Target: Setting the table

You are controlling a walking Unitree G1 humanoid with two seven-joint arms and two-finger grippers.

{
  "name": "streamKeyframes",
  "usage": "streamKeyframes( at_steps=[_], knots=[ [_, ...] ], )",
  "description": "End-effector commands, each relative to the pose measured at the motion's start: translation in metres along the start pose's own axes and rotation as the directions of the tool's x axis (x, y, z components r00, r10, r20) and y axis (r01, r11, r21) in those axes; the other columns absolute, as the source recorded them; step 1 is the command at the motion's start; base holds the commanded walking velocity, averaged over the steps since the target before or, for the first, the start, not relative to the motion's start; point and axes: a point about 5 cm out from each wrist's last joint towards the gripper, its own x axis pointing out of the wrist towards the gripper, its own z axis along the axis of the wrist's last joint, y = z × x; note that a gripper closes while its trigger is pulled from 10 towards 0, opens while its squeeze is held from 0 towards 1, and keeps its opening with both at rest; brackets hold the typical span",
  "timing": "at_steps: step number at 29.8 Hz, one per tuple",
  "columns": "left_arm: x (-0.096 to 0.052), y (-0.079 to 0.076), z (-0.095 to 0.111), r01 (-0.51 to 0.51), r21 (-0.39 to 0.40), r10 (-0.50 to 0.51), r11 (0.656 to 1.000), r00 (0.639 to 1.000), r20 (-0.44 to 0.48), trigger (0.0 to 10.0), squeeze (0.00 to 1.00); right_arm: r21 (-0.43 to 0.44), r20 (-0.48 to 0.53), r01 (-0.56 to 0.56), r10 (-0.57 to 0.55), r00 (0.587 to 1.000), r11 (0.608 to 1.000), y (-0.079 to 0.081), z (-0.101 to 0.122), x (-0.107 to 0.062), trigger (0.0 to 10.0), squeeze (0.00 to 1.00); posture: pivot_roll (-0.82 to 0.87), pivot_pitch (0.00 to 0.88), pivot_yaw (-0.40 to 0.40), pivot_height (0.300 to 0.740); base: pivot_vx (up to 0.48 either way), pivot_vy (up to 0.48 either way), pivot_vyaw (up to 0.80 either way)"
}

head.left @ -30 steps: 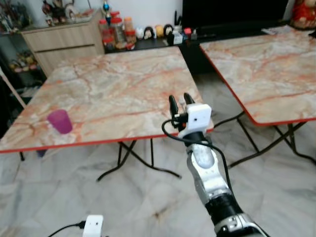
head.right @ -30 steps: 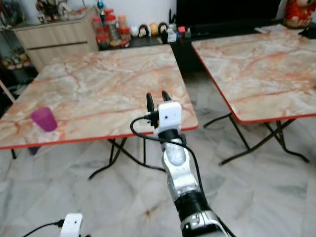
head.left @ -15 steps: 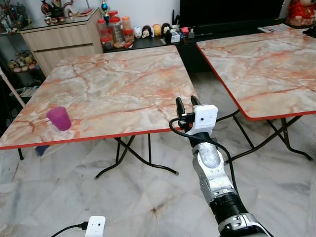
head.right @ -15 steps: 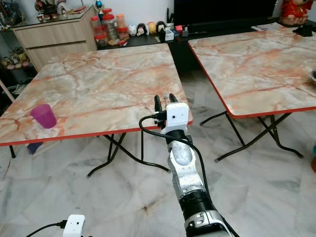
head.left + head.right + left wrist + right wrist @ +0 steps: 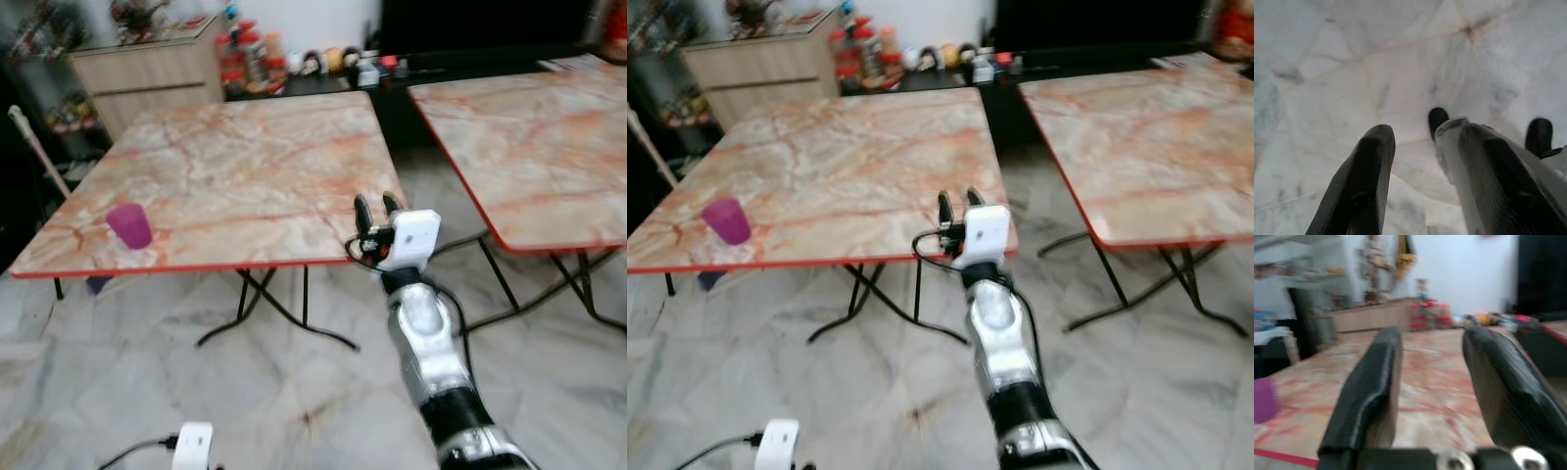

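While the head views blur slightly, the right gripper (image 5: 377, 204) hangs raised at the near edge of a marble-patterned table (image 5: 245, 166), fingers spread and empty. A purple cup (image 5: 128, 225) stands upright near the table's left front corner. Seen from the left wrist, the left gripper (image 5: 1422, 142), fingers parted, points at pale floor tiles (image 5: 1352, 73).

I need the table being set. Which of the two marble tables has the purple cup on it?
The table on the robot's left: the purple cup stands near its front left corner. The right table shows none.
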Motion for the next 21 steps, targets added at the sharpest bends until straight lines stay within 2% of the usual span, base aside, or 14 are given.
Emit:
streamKeyframes(
  at_steps=[1,5,11,21],
  knots=[
    [0.0007,0.0017,0.005,-0.007,0.015,0.007,1.0,1.0,0.015,10.0,0.0,-0.009,0.009,0.029,-0.029,1.0,1.0,-0.0109,0.0034,0.0007,10.0,0.0,-0.09,0.0,0.089,0.74,0.27,0.0,0.0],
    [0.0006,0.0025,0.0049,-0.009,0.013,0.009,1.0,1.0,0.015,10.0,0.0,-0.035,0.02,0.025,-0.025,0.999,0.999,-0.0119,0.0057,0.0016,10.0,0.0,-0.09,0.0,0.089,0.74,0.271,0.0,0.0],
    [0.0007,0.0021,0.0051,-0.008,0.011,0.008,1.0,1.0,0.015,10.0,0.0,-0.03,0.017,0.031,-0.031,0.999,0.999,-0.0122,0.0048,0.0003,10.0,0.0,-0.09,0.0,0.09,0.74,0.269,0.0,0.66],
    [0.0011,0.001,0.0064,-0.007,0.005,0.007,1.0,1.0,0.018,10.0,0.0,-0.015,0.007,0.061,-0.061,0.998,0.998,-0.0156,0.0032,-0.0024,10.0,0.0,-0.1,0.005,0.089,0.74,0.273,0.0,0.0]
  ],
)
